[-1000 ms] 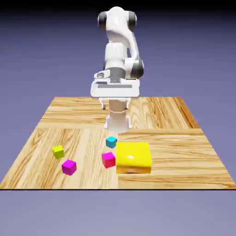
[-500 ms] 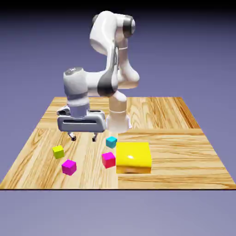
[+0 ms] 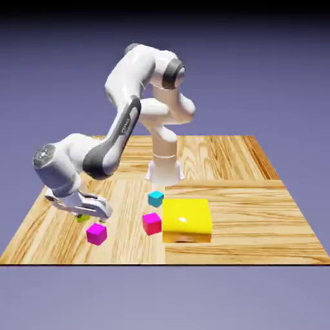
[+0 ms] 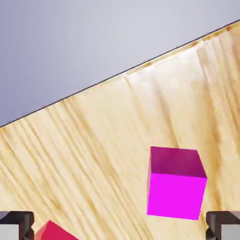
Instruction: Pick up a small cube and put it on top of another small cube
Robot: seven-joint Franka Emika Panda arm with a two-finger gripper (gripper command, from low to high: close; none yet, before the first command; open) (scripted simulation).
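White arm bent low, pincer [image 4: 120, 226] tilted near magenta cube [image 4: 176, 183].

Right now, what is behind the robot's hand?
In the exterior view, a bit of the lime cube shows just below the hand; the rest is covered by it. Some table lies behind too, but anything else hidden there cannot be seen.

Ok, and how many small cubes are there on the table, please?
4: magenta at the exterior view's left, lime behind it, partly hidden by the claw, cyan and hot-pink left of the yellow block.
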